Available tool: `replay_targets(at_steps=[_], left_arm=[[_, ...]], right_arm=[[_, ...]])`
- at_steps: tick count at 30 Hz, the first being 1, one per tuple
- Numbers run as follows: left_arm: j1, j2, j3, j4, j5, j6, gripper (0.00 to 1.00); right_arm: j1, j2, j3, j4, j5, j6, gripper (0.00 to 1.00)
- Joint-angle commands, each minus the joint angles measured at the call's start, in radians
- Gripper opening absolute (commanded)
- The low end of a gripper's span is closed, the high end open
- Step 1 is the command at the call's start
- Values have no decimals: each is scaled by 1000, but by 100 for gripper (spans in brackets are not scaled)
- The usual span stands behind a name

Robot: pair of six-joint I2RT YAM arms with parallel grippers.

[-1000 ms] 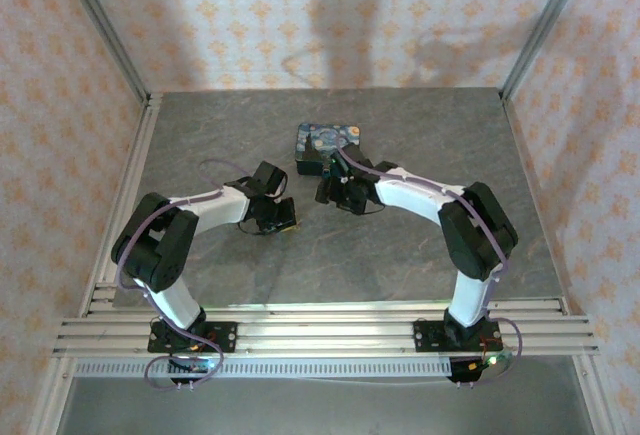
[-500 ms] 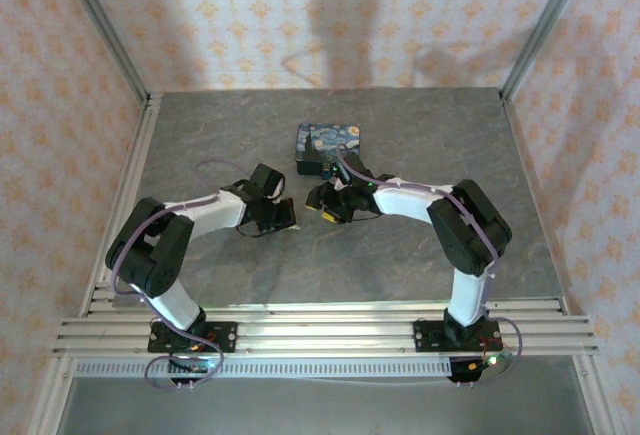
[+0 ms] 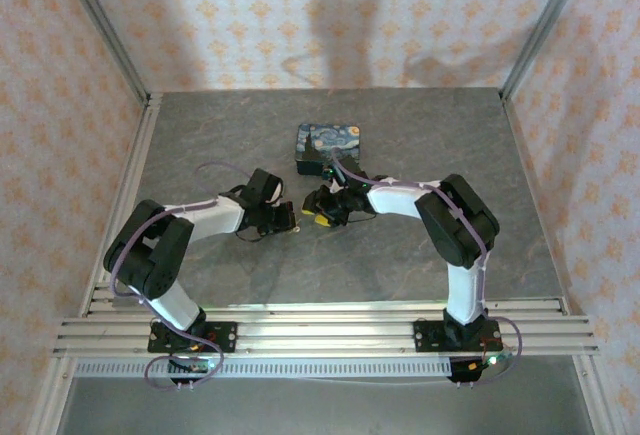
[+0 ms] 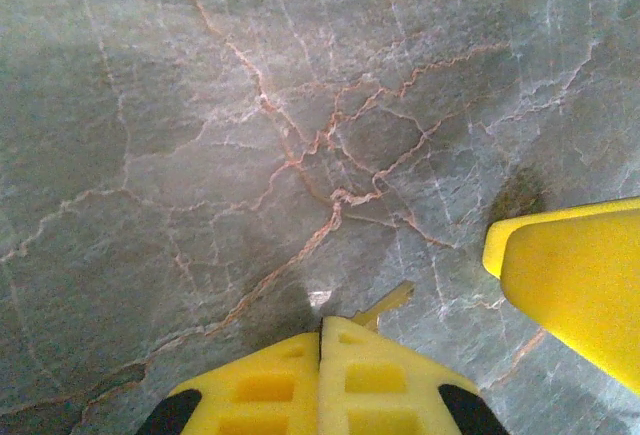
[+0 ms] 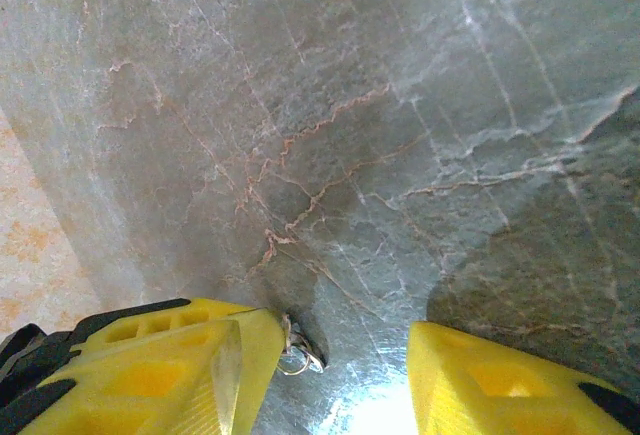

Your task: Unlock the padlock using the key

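- The left arm [image 3: 165,255] rises from its base at 7 o'clock in the top view, folds at an elbow near 9 o'clock, and sends its white forearm toward the centre.
- The left pincer [image 3: 283,217] points to 3 o'clock. In its wrist view the left pincer [image 4: 320,330] has its yellow fingers [image 4: 260,385] pressed flat together, with no gap along the seam.
- The right arm [image 3: 455,235] stands up from 5 o'clock, bends at a dark elbow near 3 o'clock, and reaches to 9 o'clock.
- The right pincer [image 3: 322,217] faces the left one, tips just beside each other but apart.
- In its wrist view the right pincer [image 5: 345,350] has its jaws spread, with a wide gap between the yellow fingers [image 5: 170,365].
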Motion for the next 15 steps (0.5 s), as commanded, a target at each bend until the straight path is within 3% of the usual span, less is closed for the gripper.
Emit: replay_targets(at_steps=[1,15], left_arm=[[-8,-36,-22,48,1,34,0],[-8,-60,-53,113,20,58,0]], right_arm=[[5,11,18,21,-17,29,48],[5,10,27,47,-42,63,47]])
